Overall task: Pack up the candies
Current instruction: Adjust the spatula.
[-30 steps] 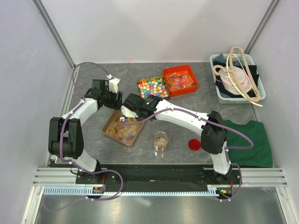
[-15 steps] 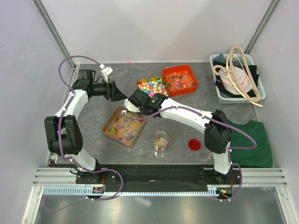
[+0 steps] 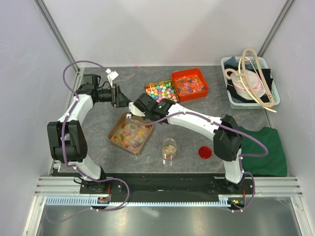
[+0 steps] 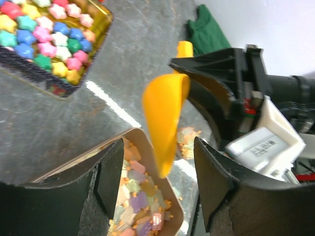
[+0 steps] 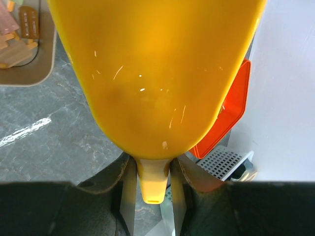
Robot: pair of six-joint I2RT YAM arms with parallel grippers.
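Grey stone-look table (image 3: 189,145), white walls on three sides. Candies (image 3: 130,135) sit in a tan tray (image 3: 117,126), left of centre, near the arm bases.

Right pincer (image 3: 134,110) is over the tray's far corner, clenched on the handle of a yellow scoop (image 4: 165,118). In the right wrist view the handle sits squarely between the fingers. In the left wrist view the scoop is tilted, bowl end down, above the tray's edge.

Left pincer (image 3: 118,96) is released, jaws apart, nothing in them. It hangs over bare table just beyond the tray and faces the scoop.

Also on the table:
- Tin (image 3: 161,91) of bright star-shaped sweets, beyond the tray.
- Red box (image 3: 190,84), touching the tin on its right.
- Small jar (image 3: 169,149), right of the tray, some pale contents inside.
- Red lid (image 3: 204,152), right of the jar.
- Green cloth (image 3: 261,147), at the right edge.
- Bin (image 3: 248,93) with hangers, far right corner.
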